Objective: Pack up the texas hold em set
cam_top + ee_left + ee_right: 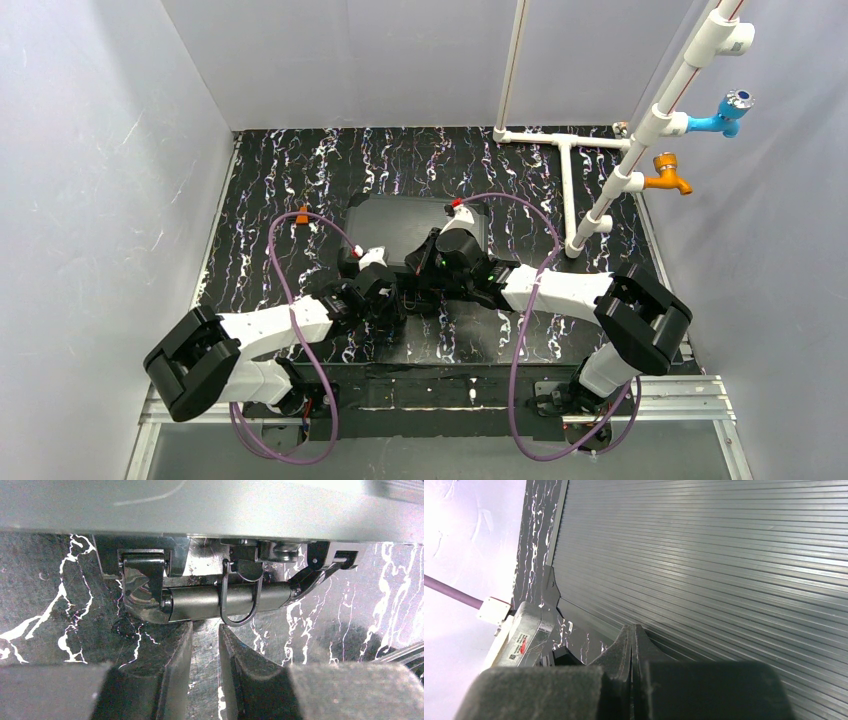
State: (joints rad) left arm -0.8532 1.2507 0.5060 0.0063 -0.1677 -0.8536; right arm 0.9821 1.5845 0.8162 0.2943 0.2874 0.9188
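The black hard case lies closed on the black marbled mat. Its ribbed lid fills the right wrist view. My right gripper is shut, its tips on or just above the lid near the front edge. The left wrist view shows the case's front side with its dark bar handle and a metal latch. My left gripper is open by a narrow gap and empty, its tips just under the handle. Chips, card decks and foam are hidden.
A small orange object lies on the mat left of the case. A white pipe frame with a blue tap and an orange tap stands at the back right. Grey walls enclose the mat.
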